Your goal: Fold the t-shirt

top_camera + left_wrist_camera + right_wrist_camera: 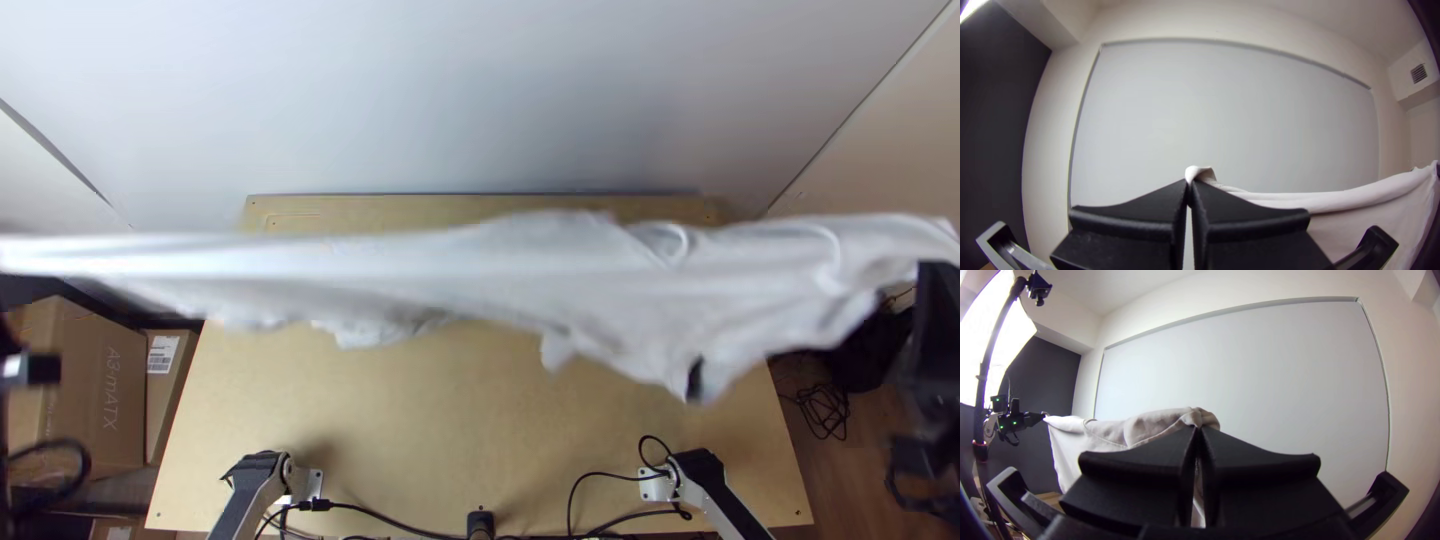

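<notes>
Well, left gripper (1188,184): fingers pinching one end of the t-shirt (450,270).
Right gripper (1199,428): fingers pinching the other.
Upper edge (250,255): stretched between both fingertip pairs; more pull could slip a small pinch.
Loose cloth (640,340): hangs below the fingers; uneven lowering could bunch it.
Cardboard boxes (75,395): lettering, barcode label (163,353), near the left fingers' side.

Brightly lit, glaring white at the softbox (1000,345) well apart from the right gripper (937,320); bent at wrist-view edges, dark in corners.
</notes>
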